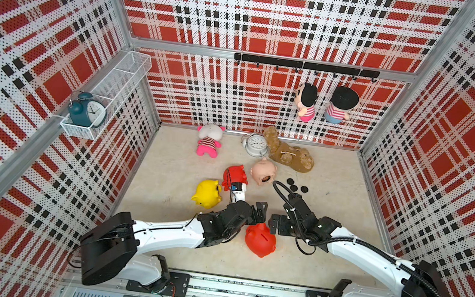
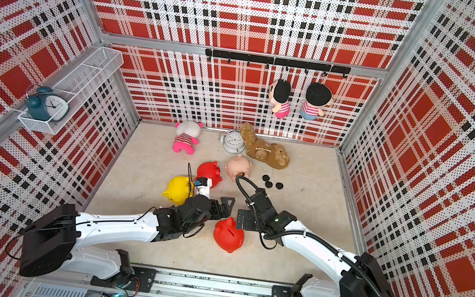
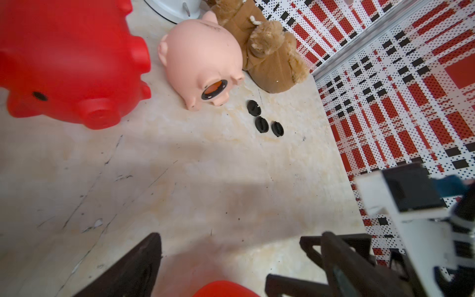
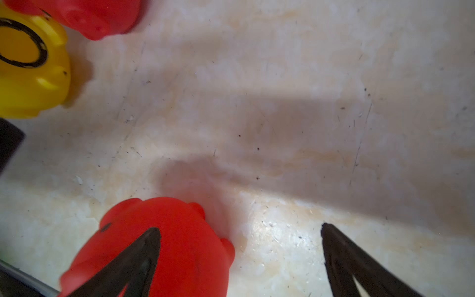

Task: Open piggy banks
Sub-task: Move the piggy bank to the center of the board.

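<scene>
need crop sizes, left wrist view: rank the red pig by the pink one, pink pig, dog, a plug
1. red pig, but nearest the camera
2. pink pig and dog: alike, dog partly cut off
3. plug

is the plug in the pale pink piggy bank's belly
No, in the left wrist view the pale pink piggy bank shows an open belly hole, and three loose black plugs lie beside it.
</scene>
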Available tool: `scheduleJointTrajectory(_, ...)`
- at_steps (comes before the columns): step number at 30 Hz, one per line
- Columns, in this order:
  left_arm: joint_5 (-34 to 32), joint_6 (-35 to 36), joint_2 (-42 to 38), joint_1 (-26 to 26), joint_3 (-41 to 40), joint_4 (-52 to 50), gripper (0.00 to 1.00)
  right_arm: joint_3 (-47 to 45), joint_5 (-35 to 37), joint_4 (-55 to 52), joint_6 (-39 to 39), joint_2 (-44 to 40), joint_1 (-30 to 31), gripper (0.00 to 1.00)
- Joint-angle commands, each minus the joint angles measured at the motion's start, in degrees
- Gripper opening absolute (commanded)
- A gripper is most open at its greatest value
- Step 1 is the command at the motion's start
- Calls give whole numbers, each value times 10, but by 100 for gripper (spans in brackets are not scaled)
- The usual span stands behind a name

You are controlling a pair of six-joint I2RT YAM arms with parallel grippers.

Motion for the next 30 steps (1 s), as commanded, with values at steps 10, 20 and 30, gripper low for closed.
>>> scheduleJointTrajectory(10,39,34,-167,189,-78,16,98,-1,-136,-141,-63,-79,73,100)
scheduleJointTrajectory(20,69,37,-189,218,-92,29,98,-23,-81,14,64,24,129,100)
scheduleJointTrajectory(30,103,9,-147,195,-111,73,98,-32,-34,274,149,124,64,100)
